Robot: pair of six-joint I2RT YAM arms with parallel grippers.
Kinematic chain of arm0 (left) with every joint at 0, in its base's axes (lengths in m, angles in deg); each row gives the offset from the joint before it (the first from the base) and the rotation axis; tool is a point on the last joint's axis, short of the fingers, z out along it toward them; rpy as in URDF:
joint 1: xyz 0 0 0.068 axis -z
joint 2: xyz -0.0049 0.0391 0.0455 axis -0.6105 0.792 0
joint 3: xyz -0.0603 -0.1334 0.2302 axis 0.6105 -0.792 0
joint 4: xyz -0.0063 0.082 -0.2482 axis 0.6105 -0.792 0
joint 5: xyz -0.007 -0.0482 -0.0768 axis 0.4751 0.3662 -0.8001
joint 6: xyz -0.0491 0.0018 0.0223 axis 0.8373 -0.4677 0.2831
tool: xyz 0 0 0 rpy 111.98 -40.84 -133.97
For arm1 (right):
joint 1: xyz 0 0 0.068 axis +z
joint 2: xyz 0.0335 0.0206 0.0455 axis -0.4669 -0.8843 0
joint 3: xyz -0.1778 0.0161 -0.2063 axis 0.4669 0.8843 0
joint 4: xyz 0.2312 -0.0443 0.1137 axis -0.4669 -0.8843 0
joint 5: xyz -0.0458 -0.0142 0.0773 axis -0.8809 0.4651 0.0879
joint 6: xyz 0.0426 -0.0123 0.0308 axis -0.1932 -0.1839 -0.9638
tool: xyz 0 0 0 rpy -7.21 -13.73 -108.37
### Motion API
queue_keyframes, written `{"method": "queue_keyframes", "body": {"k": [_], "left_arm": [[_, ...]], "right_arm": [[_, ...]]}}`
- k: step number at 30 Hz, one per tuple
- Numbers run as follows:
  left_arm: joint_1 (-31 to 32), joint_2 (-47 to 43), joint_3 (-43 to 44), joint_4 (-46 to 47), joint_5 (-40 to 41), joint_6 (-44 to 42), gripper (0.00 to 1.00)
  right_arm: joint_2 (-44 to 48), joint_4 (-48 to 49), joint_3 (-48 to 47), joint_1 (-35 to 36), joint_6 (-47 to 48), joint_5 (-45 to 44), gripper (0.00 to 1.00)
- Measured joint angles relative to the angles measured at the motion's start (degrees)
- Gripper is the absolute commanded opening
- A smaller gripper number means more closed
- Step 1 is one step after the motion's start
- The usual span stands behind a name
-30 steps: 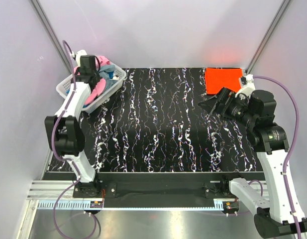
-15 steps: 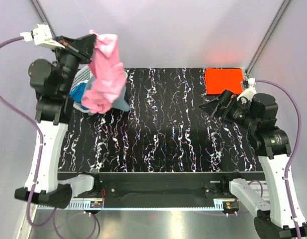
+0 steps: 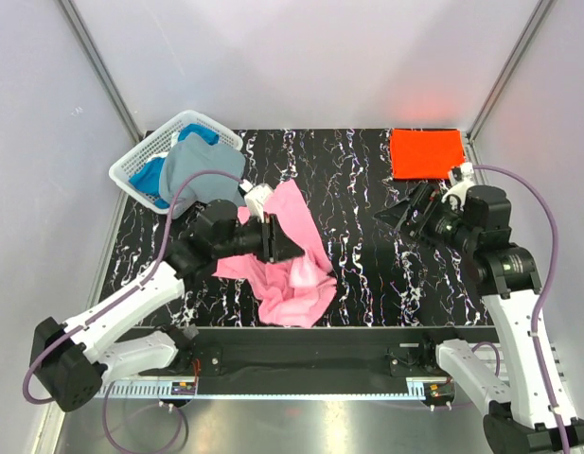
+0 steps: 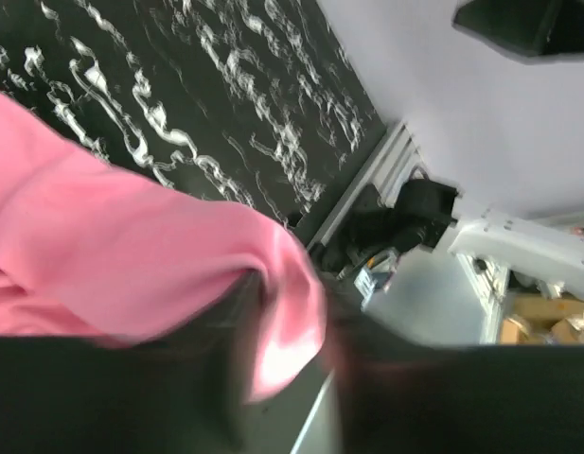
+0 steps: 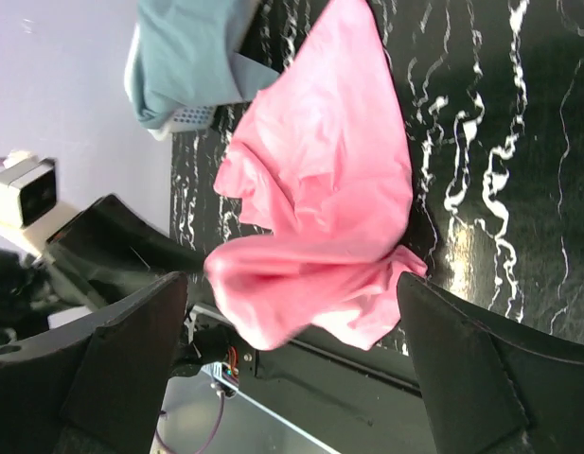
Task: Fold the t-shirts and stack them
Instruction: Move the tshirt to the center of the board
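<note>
While the right gripper (image 3: pixel 396 206) gapes, the pink t-shirt (image 3: pixel 296 284) lies crumpled

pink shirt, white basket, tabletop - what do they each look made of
The pink shirt looks like soft matte cloth, probably knit, judging by its loose folds and crumples. The basket is likely white moulded plastic: a rigid open lattice. The tabletop is a smooth, hard-looking surface, black with white marble-like veining; whether it is printed laminate or stone can't be told.
</note>
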Motion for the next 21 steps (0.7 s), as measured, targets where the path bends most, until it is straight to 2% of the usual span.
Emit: {"method": "queue_keyframes", "body": {"k": [2, 5, 8, 11, 12, 17, 21], "left_arm": [[0.7, 0.0, 1.1, -3.9, 1.0, -1.0, 0.72], [0.5, 1.4, 9.5, -14.1, 11.6, -4.7, 0.80], [-0.4, 7.4, 22.2, -21.5, 28.5, -10.3, 0.81], [-4.5, 16.0, 30.4, -24.0, 41.6, -15.1, 0.84], [-6.5, 18.9, 31.1, -24.2, 44.1, -16.1, 0.88], [-15.1, 32.7, 28.9, -24.9, 50.1, -19.3, 0.92], [-15.7, 40.6, 28.8, -25.6, 54.0, -21.8, 0.93]], "right_arm": [[-1.0, 0.1, 1.0, 0.0, -0.4, 0.3, 1.00], [-2.7, 0.6, 1.9, 0.0, -0.8, 1.0, 1.00], [-2.5, 0.9, 2.4, 0.0, -1.1, 1.4, 1.00], [-1.1, 1.6, 2.4, 0.0, -1.1, 1.5, 1.00], [-0.6, 1.7, 2.4, 0.0, -1.1, 1.5, 1.00], [0.5, 2.9, 2.4, 0.0, -1.1, 2.7, 1.00], [-0.2, 3.9, 2.4, 0.0, -1.1, 3.7, 1.00]]}}
